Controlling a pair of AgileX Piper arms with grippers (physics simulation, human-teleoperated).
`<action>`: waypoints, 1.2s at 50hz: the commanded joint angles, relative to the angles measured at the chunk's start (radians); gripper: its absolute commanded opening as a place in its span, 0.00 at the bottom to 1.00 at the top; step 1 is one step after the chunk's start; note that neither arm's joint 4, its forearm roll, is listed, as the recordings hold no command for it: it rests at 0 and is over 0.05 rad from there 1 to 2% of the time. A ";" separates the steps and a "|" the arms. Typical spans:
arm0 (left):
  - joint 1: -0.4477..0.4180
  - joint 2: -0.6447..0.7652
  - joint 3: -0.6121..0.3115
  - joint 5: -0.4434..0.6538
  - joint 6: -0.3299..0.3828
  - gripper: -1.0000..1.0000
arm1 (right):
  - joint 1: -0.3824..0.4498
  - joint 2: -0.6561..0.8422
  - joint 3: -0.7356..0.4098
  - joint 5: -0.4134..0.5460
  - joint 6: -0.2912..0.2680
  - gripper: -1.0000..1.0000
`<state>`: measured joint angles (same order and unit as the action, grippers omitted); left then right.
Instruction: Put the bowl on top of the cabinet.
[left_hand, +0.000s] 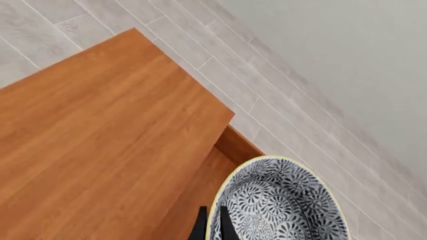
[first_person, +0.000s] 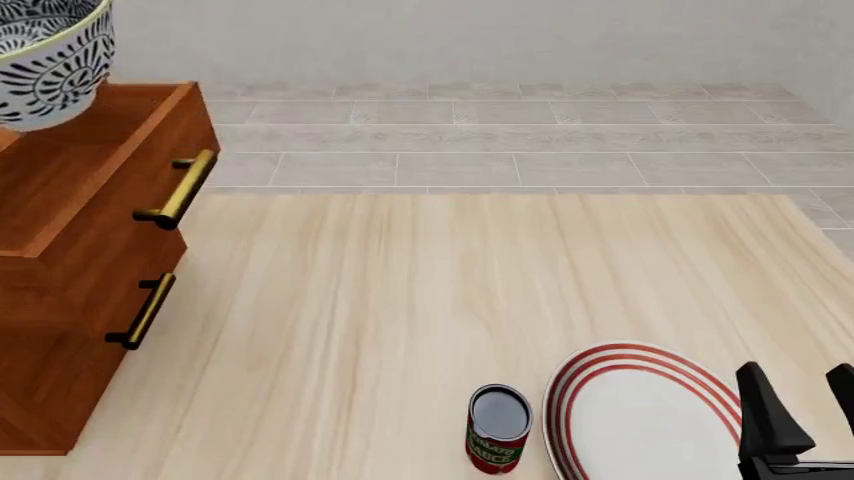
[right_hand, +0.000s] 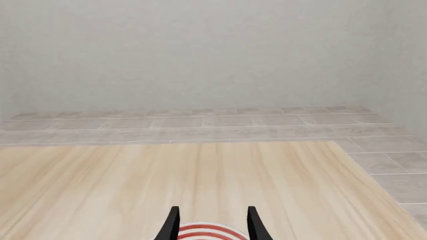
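Left tool (left_hand: 212, 225) pinches bowl (left_hand: 280, 200) rim above cabinet (left_hand: 100, 140); right tool (first_person: 801, 400) open

My left gripper (left_hand: 212, 226) has the bowl (left_hand: 280, 200) pinched by its rim, one finger inside, one outside. The bowl sits just off the cabinet (left_hand: 100, 135) top's corner, over a lower wooden ledge, grey tiled floor (left_hand: 267, 95) beyond.

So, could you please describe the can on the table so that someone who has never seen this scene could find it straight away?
Start from the pale wooden table and look to its near edge, right of the middle. There, just left of the white plate with red rings, stands the can. It is upright and narrow, with a dark top and a red and green label, unlike the flat plate beside it.
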<state>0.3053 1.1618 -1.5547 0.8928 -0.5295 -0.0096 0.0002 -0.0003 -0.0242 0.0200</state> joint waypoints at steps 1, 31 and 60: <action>0.039 0.006 -0.031 0.013 -0.001 0.00 | 0.000 0.000 0.000 0.000 0.002 1.00; 0.129 0.022 -0.019 -0.002 -0.025 0.00 | 0.003 0.000 0.000 0.001 -0.003 1.00; 0.235 0.032 -0.001 -0.030 -0.029 0.00 | 0.004 0.000 0.000 -0.001 -0.004 1.00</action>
<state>0.5018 1.1880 -1.5561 0.8747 -0.5640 -0.0065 0.0002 -0.0004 -0.0239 0.0175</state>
